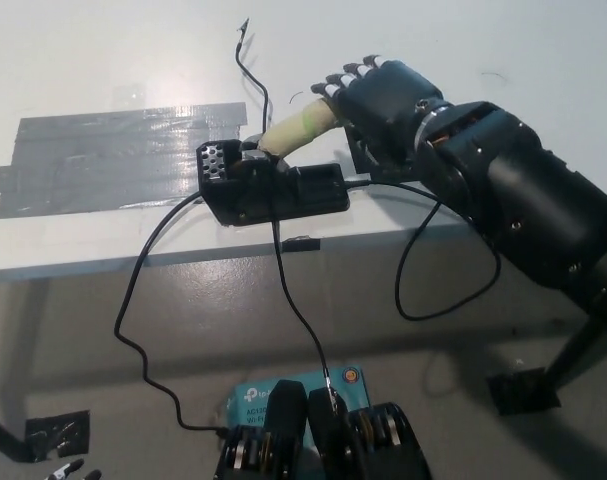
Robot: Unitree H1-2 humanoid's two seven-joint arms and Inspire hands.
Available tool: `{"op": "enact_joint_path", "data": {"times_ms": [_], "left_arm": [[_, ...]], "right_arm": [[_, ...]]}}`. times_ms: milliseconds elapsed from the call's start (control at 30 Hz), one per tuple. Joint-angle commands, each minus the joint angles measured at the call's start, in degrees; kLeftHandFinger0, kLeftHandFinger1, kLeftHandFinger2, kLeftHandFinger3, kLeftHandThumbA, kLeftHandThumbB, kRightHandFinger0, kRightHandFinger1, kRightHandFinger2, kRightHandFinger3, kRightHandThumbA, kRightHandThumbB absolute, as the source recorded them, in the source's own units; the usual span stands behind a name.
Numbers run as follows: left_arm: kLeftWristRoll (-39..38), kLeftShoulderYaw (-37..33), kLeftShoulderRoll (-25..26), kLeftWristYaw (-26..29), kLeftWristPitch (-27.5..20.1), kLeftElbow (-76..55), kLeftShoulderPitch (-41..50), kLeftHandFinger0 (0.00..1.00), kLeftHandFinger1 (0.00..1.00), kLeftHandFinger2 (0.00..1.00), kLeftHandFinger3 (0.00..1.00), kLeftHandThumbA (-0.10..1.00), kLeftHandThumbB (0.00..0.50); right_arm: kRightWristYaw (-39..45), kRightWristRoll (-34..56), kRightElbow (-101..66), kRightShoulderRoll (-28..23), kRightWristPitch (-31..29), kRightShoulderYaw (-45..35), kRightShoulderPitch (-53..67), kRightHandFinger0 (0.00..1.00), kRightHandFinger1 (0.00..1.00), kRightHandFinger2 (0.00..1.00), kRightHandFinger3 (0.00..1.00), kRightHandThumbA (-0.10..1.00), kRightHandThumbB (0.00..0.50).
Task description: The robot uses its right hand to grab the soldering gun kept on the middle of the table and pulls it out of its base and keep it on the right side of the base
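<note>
The soldering gun (298,128) has a pale yellow handle and sits slanted in its black base (273,192) near the middle of the table's front edge. My black right hand (378,95) comes in from the right, with its fingers (348,76) open over the handle's back end, which is hidden under the palm. The gun's tip is hidden inside the base. Only a sliver of my white left hand (68,470) shows at the bottom left corner, well away from the table.
A patch of grey tape (123,155) covers the table left of the base. A thin black wire (251,70) runs back from the base. Black cables (453,270) hang over the table's front edge (103,262). A teal box (293,395) lies on the floor below.
</note>
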Motion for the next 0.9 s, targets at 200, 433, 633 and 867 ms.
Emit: {"op": "enact_joint_path", "data": {"times_ms": [200, 433, 633, 867], "left_arm": [[2.5, -1.1, 2.1, -0.6, 1.3, -1.9, 0.1, 0.84, 0.75, 0.97, 1.00, 0.71, 0.135], [3.3, -2.1, 2.6, -1.1, 1.2, -2.1, -0.2, 0.90, 0.78, 1.00, 1.00, 0.73, 0.115], [4.0, -2.7, 3.2, -1.2, 2.4, -3.1, 0.1, 0.91, 0.77, 0.99, 1.00, 0.72, 0.156], [4.3, -2.8, 3.7, -1.7, 1.7, -2.1, -0.5, 0.89, 0.77, 1.00, 1.00, 0.72, 0.156]], "right_arm": [[-29.8, -11.6, 4.2, -0.9, -3.0, -0.3, 2.1, 0.00, 0.01, 0.17, 1.00, -0.10, 0.188], [-41.4, -11.5, 6.7, -1.2, -5.4, -1.3, 3.7, 0.00, 0.00, 0.09, 0.99, -0.10, 0.196], [-48.4, -11.9, 10.1, -1.5, -7.3, -1.1, 3.5, 0.00, 0.00, 0.39, 0.38, -0.10, 0.270], [-49.4, -11.1, 10.8, -3.2, -11.1, -1.8, 0.4, 0.00, 0.00, 0.29, 0.47, -0.10, 0.198]]}}
